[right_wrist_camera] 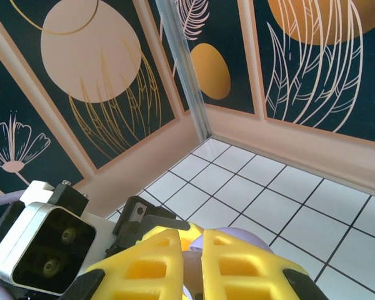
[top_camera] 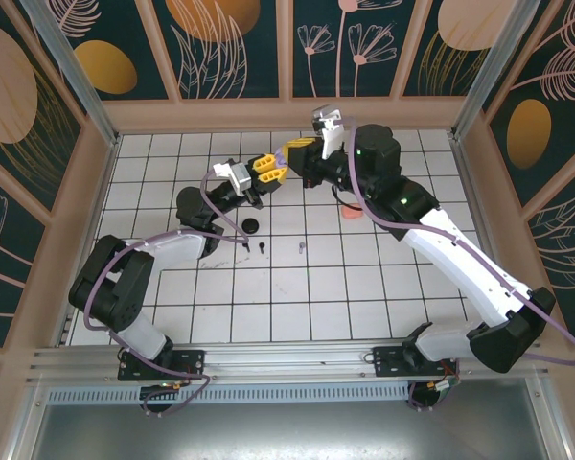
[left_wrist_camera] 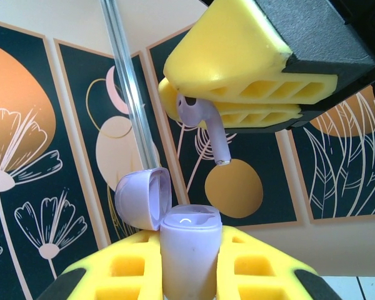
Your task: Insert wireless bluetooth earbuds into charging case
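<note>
I see right gripper point(left_wrist_camera: 181, 94) pinching the likely light, slick earbud point(left_wrist_camera: 203, 122) by its head, above the case point(left_wrist_camera: 187, 240) left gripper point(left_wrist_camera: 190, 275) clamps.

The white tiled worktop point(top_camera: 412, 307) has a few small things near its middle. A round black case point(top_camera: 252, 226) lies at ten o'clock from centre, with two black earbuds point(top_camera: 263, 246) at its six o'clock. A lilac earbud point(top_camera: 301, 248) lies about at centre, and a coral-pink piece point(top_camera: 352, 215) at two o'clock.
</note>
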`<state>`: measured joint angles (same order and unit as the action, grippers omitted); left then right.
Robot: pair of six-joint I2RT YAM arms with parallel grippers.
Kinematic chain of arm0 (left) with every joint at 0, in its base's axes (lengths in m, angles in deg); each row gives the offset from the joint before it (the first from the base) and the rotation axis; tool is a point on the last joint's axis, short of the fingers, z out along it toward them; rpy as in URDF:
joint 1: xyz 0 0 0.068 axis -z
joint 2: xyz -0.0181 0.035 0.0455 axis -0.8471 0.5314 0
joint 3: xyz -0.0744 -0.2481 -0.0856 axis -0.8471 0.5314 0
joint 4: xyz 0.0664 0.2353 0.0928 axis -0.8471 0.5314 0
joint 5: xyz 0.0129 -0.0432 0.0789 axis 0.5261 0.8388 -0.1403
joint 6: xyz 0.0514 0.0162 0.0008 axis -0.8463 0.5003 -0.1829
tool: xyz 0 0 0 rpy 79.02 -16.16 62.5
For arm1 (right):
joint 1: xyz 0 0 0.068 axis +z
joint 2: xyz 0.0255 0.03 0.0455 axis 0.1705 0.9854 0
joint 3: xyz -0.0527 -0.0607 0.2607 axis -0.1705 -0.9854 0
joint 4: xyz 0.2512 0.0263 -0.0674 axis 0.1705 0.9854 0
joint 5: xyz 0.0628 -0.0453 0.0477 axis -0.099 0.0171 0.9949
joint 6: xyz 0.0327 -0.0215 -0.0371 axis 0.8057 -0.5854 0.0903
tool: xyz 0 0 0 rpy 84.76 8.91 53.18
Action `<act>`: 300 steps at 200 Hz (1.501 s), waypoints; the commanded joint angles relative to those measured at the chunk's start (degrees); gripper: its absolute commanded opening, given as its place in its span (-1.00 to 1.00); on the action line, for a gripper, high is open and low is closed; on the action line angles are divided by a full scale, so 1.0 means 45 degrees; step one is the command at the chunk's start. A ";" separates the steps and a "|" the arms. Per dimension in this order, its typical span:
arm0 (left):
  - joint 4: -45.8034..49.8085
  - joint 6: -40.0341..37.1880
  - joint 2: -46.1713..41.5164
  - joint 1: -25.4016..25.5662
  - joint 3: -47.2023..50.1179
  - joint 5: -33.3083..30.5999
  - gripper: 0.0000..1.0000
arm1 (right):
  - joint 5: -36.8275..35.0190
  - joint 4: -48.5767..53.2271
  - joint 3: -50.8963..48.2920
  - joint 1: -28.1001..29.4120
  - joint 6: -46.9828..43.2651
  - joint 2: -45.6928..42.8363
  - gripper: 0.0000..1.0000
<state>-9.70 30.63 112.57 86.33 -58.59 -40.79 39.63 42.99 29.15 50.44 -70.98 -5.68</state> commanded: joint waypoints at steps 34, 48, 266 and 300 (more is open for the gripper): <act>-0.0633 0.0388 -0.0107 0.0070 -0.0367 0.0277 -1.00 | 0.0094 -0.0638 -0.0222 0.0101 -0.0055 0.0031 -0.77; -0.0633 0.0405 -0.0132 0.0060 -0.0377 0.0297 -1.00 | 0.0072 -0.0618 -0.0248 0.0113 -0.0054 0.0090 -0.78; 0.0018 0.0294 -0.0609 0.0148 -0.0490 0.0527 -1.00 | -0.0966 0.0001 -0.0620 0.0070 -0.0913 0.0580 -0.87; 0.0182 0.0157 -0.0674 0.0148 -0.0503 0.0524 -1.00 | -0.1459 0.0153 -0.0882 0.0163 -0.1329 0.0421 -0.88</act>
<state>-6.33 31.79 111.96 86.41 -58.81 -40.13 36.13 41.70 27.05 50.81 -74.22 -3.84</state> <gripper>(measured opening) 0.187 0.088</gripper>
